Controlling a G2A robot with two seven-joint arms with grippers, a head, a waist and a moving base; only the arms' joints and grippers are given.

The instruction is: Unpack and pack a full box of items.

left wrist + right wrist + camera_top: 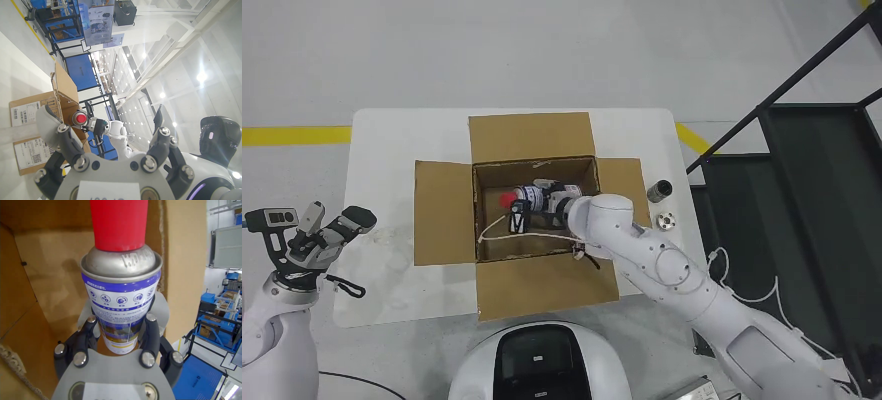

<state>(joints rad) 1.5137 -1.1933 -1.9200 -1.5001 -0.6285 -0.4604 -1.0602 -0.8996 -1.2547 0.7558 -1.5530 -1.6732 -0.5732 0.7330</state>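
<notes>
Top view: cardboard box [442,213] sits mid-frame on the white table [392,150], all 4 flaps open outward. R gripper [542,196] is over the box opening, in its upper half, arm extending from lower right of frame. It's clamped on a spray can [529,192]; can lies approx horizontal w/ its red cap [508,200] pointing to frame left. Can't tell if the can touches the box floor. R wrist view: both fingers [160,309] press the can's printed label from opposite sides, approx mid-body. Silver shoulder & red cap stick out past the fingertips, brown box walls close behind.

Just below the can in top view, the R gripper's own black wrist camera, plus its thin white cable [504,236] running toward the opening's lower-left corner.

L gripper [332,224] is at far left of frame, by the table's left edge, well apart from the box, jaws spread wide & empty. L wrist view: it looks across at the box's labelled outer side, w/ the can's cap seen end-on beyond a flap edge.

On the table right of the box: a short metal cylinder [660,189] just beside the right flap, and below it in frame a small round part [667,221]; the 2 sit apart. At left edge of frame a yellow floor line [292,135], at right a dark stair frame [802,180].
</notes>
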